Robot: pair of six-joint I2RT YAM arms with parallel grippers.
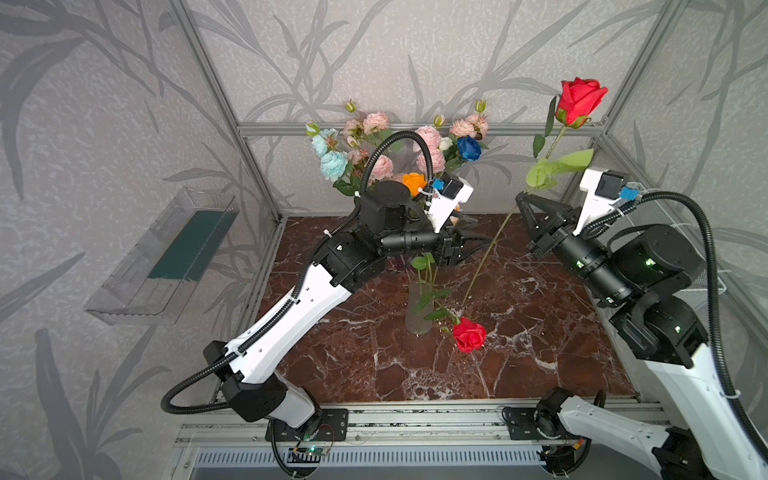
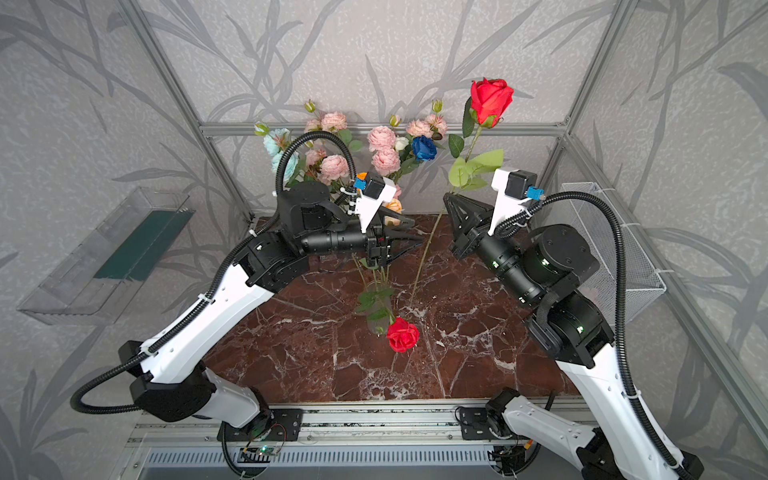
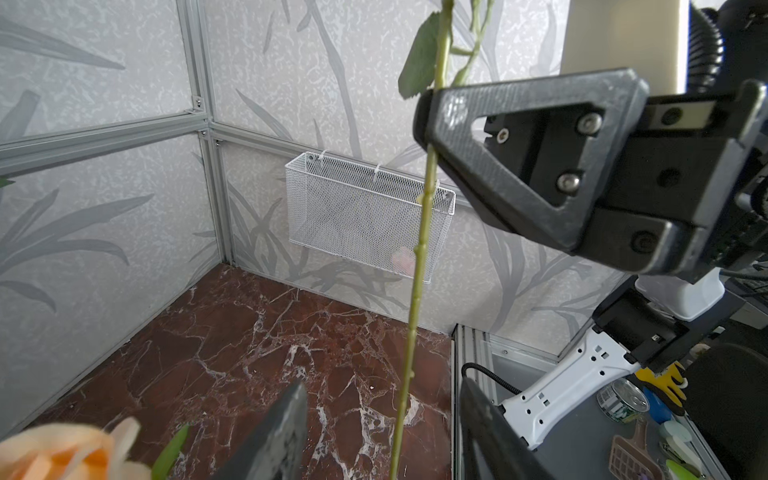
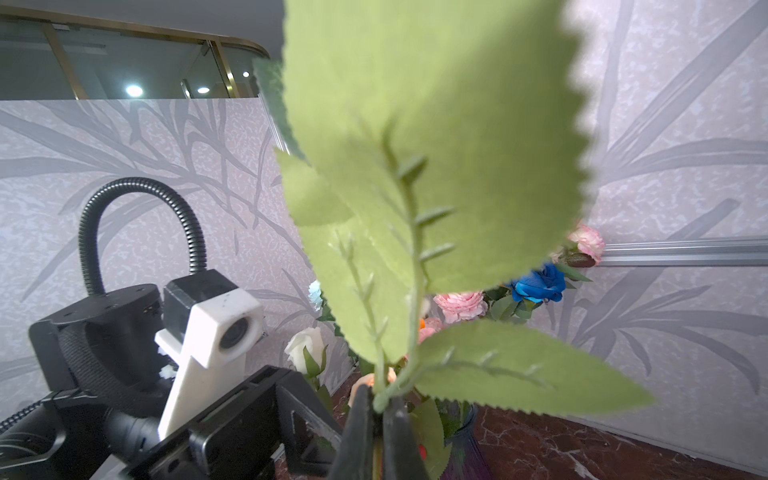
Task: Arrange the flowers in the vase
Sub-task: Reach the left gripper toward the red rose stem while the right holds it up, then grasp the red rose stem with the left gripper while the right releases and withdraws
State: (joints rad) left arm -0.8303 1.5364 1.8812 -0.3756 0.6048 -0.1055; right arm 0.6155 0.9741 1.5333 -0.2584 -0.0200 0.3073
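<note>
One red rose (image 1: 579, 99) aloft at upper right in both top views, head up, stem (image 3: 417, 274) slanting down and left toward the marble table (image 1: 540, 332). Clenched on that stem just under the leaves (image 1: 557, 166): right gripper (image 1: 521, 198), pinch plain in the right wrist view. At mid-frame, left gripper (image 1: 485, 230), jaws parted, nothing in them, aimed rightward at the lower stem. Long axis of stem roughly crosswise to the left fingers (image 3: 282, 440) and in line with the gap between them in the left wrist view. Cannot tell whether already inside that gap or just past the tips; no contact visible. Left arm clearly nearer the free lower end. Below the left gripper, near centre of frame: frosted vase (image 1: 417, 309) with leafy stems (image 1: 420, 262) in it and a second red rose (image 1: 469, 334) drooping out toward lower right. Behind, upper centre: bouquet (image 1: 428, 139) of pink, turquoise, blue and orange heads, container mostly hidden. Likely next: closing on the lower stem, then steering its tip to the vase mouth, just left of that tip.
</note>
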